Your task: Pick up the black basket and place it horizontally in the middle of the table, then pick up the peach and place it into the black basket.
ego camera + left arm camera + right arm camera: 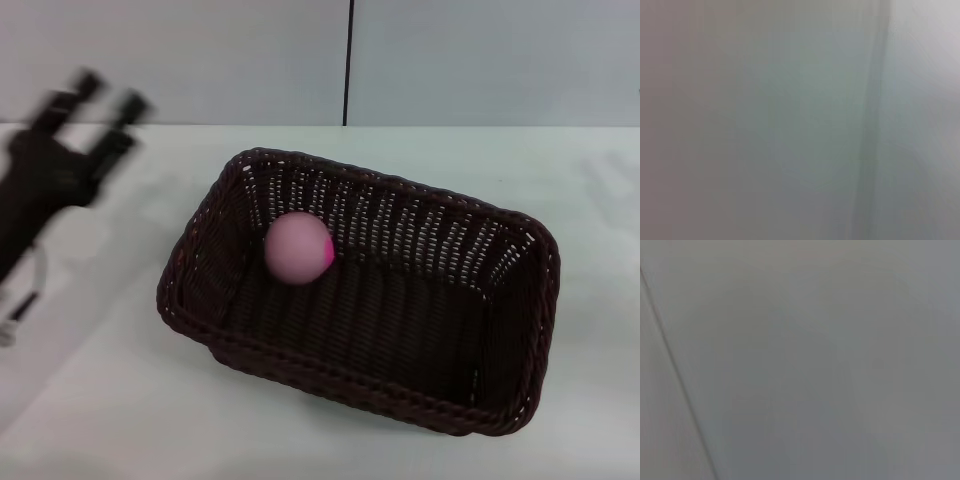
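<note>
The black basket (420, 390) lies lengthwise across the middle of the white table (120, 400) in the head view. The pale pink peach (298, 248) with its magenta patch is inside the basket, near its far left corner. My left gripper (108, 100) is raised at the far left, well away from the basket, its two fingers apart and empty. My right gripper is out of view. Both wrist views show only a plain grey surface.
A grey wall with a dark vertical seam (348, 60) stands behind the table. A cable (25, 300) hangs beside my left arm at the left edge.
</note>
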